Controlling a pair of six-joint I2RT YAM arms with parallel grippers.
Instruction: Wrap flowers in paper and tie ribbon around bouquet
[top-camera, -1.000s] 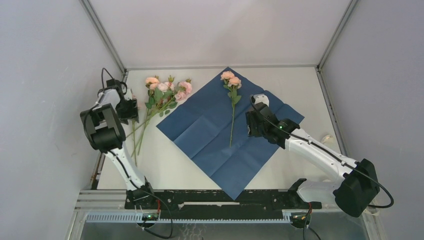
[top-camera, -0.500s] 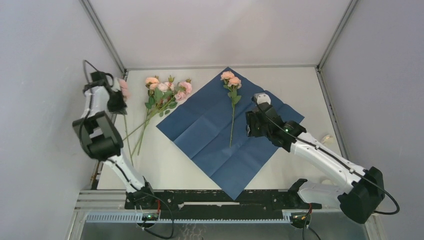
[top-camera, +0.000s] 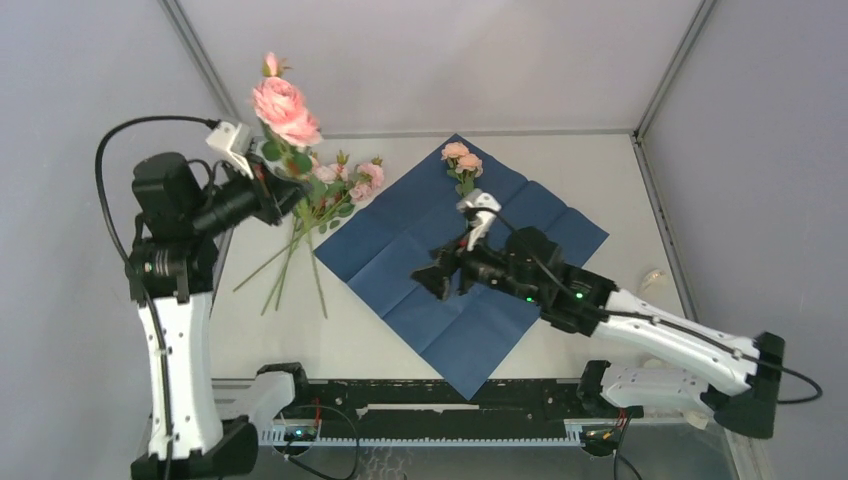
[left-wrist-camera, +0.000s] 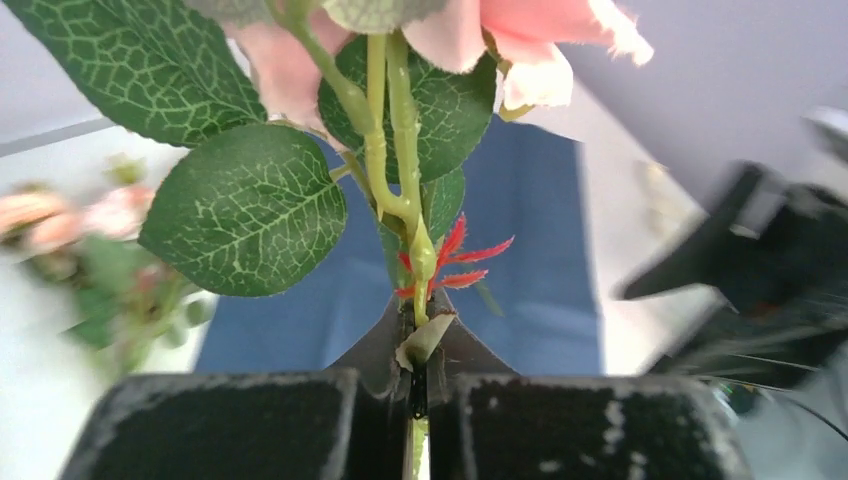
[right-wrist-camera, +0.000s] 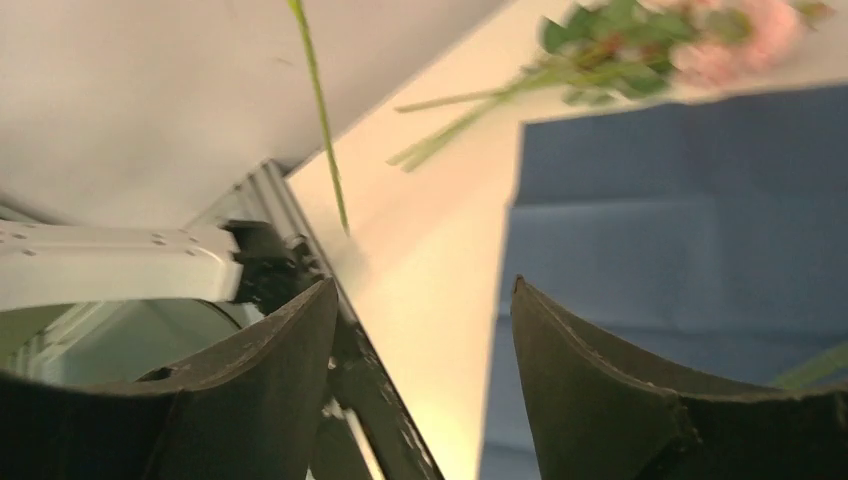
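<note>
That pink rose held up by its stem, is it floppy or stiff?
Probably fairly stiff: the rose sticks straight out of the left gripper without drooping. Likely light, since a pinch on its thin stem holds it.

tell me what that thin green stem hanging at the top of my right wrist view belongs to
Observer: A pink rose, held up above the table; the left arm's jaws are shut on its stem just under the leaves.
Operator: any flower on the paper yet
Observer: One. Its blooms lie near the far corner of the paper; the right arm covers most of its stem.
Operator: where's the ribbon
Observer: Only a small pale thing near the table's right edge; too small to tell.
</note>
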